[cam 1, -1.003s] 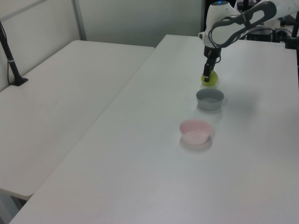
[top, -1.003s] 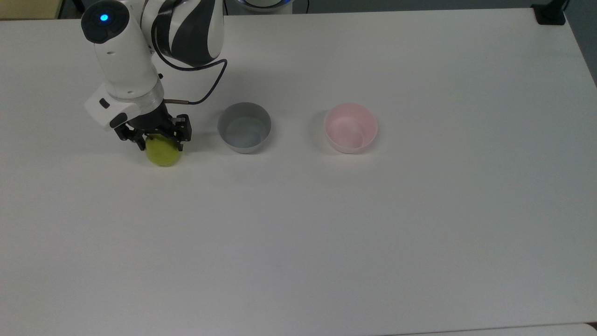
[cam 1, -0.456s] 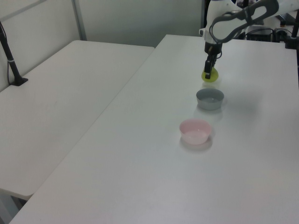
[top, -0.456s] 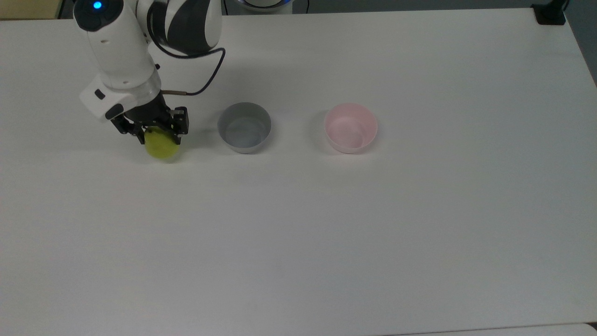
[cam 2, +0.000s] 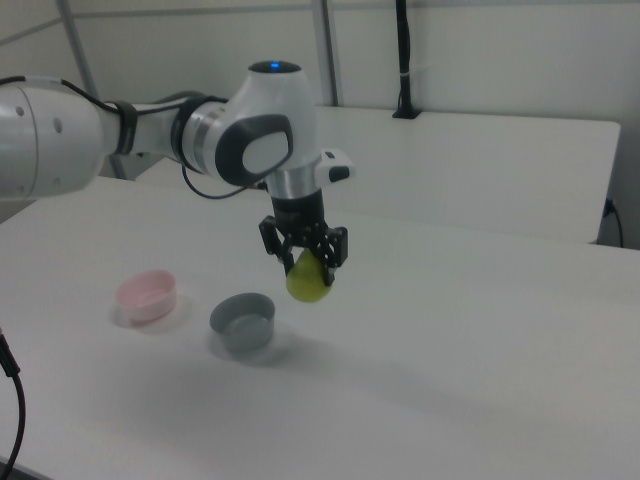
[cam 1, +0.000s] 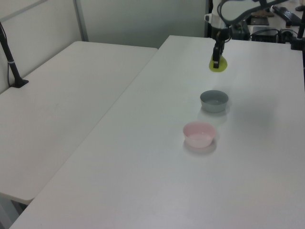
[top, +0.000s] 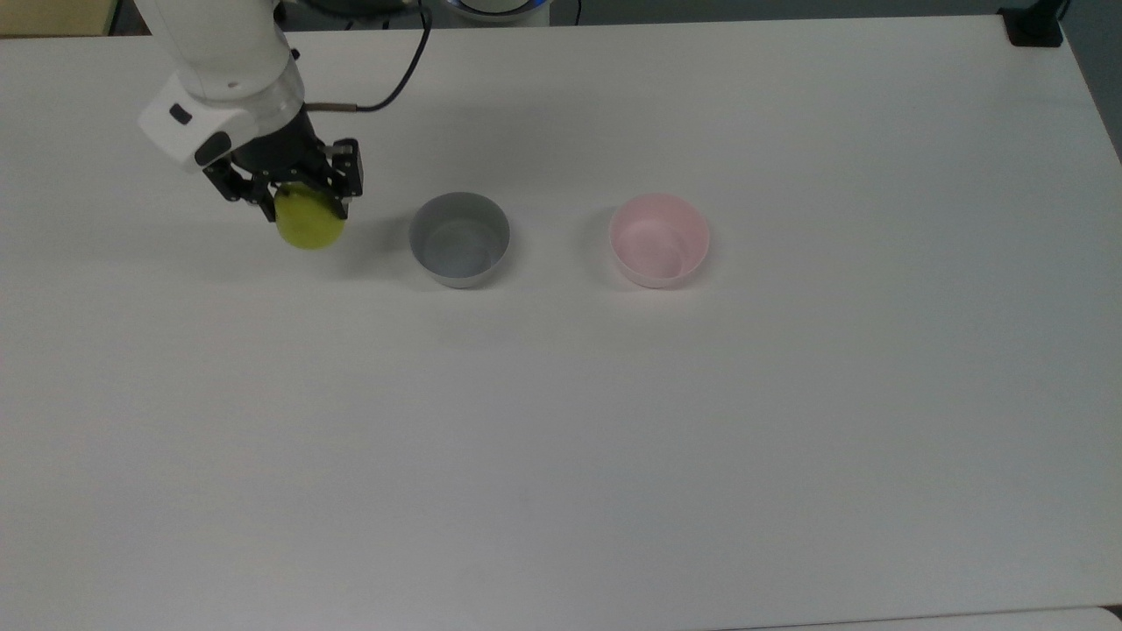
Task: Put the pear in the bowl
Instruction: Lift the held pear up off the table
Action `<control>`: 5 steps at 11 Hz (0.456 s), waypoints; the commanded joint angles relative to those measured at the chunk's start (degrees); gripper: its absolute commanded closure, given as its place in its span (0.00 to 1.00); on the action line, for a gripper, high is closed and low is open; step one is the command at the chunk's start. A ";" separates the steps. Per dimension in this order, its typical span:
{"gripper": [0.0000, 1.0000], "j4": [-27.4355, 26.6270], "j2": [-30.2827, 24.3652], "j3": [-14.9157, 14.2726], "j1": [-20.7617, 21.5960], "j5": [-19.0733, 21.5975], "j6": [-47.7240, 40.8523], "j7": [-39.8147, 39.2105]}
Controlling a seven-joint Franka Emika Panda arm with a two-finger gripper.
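The yellow-green pear (top: 308,223) (cam 1: 218,65) (cam 2: 308,281) hangs in the air above the white table, held from above. My gripper (top: 298,207) (cam 1: 217,61) (cam 2: 305,263) is shut on its upper part, and the stem is hidden between the black fingers. In the top view the pear is left of both bowls. The pale pink bowl (top: 659,240) (cam 1: 199,134) (cam 2: 147,294) stands empty on the table, beyond the grey bowl as seen from the pear.
An empty grey bowl (top: 459,238) (cam 1: 214,101) (cam 2: 242,321) sits between the pear and the pink bowl. A black cable (top: 399,79) loops off the arm. A second white table (cam 1: 57,109) adjoins on the left view's left.
The gripper has lifted the pear off the table; it now hangs well above the surface. In the top view the arm has shifted toward the upper edge.
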 commanded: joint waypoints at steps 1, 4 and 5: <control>1.00 5.02 -3.56 -0.22 1.29 -1.01 -10.73 0.77; 1.00 10.91 -4.01 -0.22 2.52 -1.01 -19.53 2.88; 1.00 11.62 -4.35 -0.22 2.70 -1.01 -21.47 2.97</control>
